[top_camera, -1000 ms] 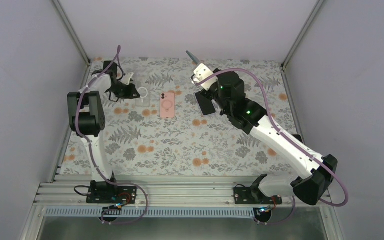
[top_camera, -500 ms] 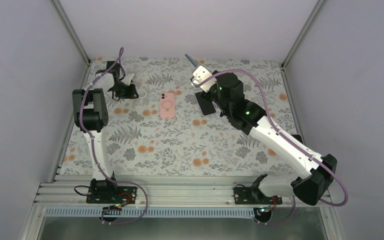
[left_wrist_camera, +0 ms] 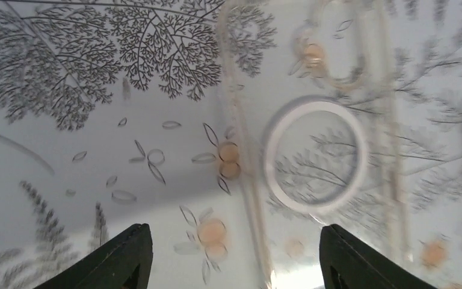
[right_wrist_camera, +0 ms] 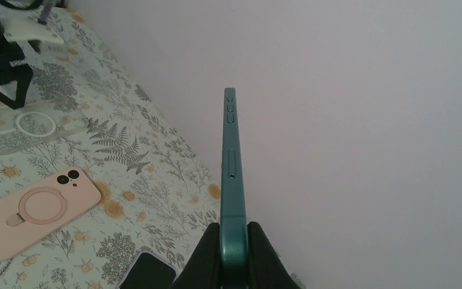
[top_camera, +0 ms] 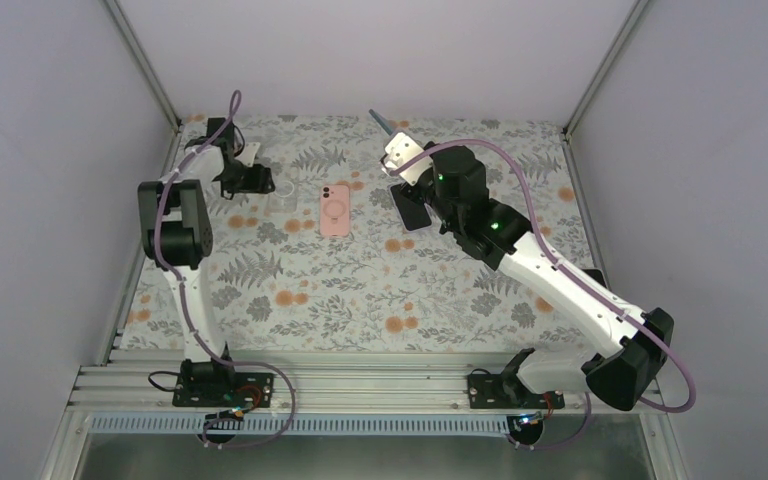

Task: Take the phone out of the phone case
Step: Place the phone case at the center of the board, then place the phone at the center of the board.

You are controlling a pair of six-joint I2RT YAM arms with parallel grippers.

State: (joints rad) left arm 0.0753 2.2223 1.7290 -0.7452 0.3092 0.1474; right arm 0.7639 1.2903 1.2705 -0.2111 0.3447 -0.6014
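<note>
Edge-on in the right wrist view, the teal phone (right_wrist_camera: pixel 232 174) stands between the fingers of my right gripper (right_wrist_camera: pixel 233 241), which is shut on it and holds it above the table's far side (top_camera: pixel 381 118). The clear phone case (left_wrist_camera: pixel 316 156) with a white ring lies flat and empty on the floral table, also visible from above (top_camera: pixel 282 195) and in the right wrist view (right_wrist_camera: pixel 30 126). My left gripper (left_wrist_camera: pixel 234 259) hovers just over the case's near edge with its jaws wide apart, and nothing sits between its dark fingertips (left_wrist_camera: pixel 123 256).
A pink cased phone (top_camera: pixel 335 210) with a ring stand lies camera side up mid-table. A phone with a dark screen (top_camera: pixel 409 206) lies under my right arm. Grey walls close in the back and both sides.
My left gripper has gone from shut to open and let go of the clear case, which now rests on the table. The right arm with the teal phone has barely moved.
</note>
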